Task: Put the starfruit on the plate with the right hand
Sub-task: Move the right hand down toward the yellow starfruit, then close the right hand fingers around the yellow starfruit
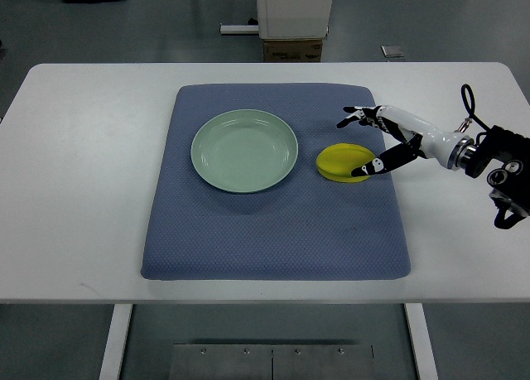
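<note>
White table (pixel 74 190), one blue mat (pixel 273 231); one green plate (pixel 244 151), one yellow starfruit (pixel 344 162); right hand (pixel 373 140) spread beside it

One pale green plate (pixel 244 151), one yellow starfruit (pixel 344 161), one blue mat (pixel 273 223), one white desk (pixel 74 190), and one robot hand, the right hand (pixel 383 140), are in view.

Lab; bare white table (pixel 83 190); grey floor (pixel 166 24)
</note>
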Robot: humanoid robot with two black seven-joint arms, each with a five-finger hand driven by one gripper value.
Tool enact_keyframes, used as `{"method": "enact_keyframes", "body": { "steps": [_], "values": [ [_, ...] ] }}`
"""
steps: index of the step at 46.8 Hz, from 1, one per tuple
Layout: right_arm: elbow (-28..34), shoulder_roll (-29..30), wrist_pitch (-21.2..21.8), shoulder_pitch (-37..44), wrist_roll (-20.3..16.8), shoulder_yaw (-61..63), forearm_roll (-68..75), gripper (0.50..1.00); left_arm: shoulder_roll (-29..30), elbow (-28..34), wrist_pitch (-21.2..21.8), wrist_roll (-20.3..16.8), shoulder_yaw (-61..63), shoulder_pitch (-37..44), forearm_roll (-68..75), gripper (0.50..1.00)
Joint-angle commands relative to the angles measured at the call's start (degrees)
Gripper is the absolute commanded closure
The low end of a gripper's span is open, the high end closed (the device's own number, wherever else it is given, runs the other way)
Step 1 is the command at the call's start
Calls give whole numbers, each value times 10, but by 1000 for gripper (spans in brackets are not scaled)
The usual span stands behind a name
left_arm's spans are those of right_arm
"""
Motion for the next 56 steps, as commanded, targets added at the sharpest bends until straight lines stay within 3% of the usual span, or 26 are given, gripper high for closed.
{"method": "enact_keyframes", "body": {
  "steps": [1,21,32,43,47,52,56],
  "values": [
    [-1,6,-12,0,0,-12,0,500,0,0,0,0,0,0,0,500],
    [-4,37,-53,-1,-5,-40,-3,505,0,0,0,0,0,0,0,500],
    [-22,51,-84,-3,-2,-58,-3,561,0,0,0,0,0,0,-1,500],
    [-39,60,-98,-3,2,-59,-3,693,0,0,0,0,0,0,0,500],
    [-46,64,-106,-4,2,-59,-2,718,0,0,0,0,0,0,0,500],
    [-47,64,-106,-5,3,-62,-2,843,0,0,0,0,0,0,0,500],
    [-47,64,-105,-5,7,-71,-2,996,0,0,0,0,0,0,0,500]
  ]
}}
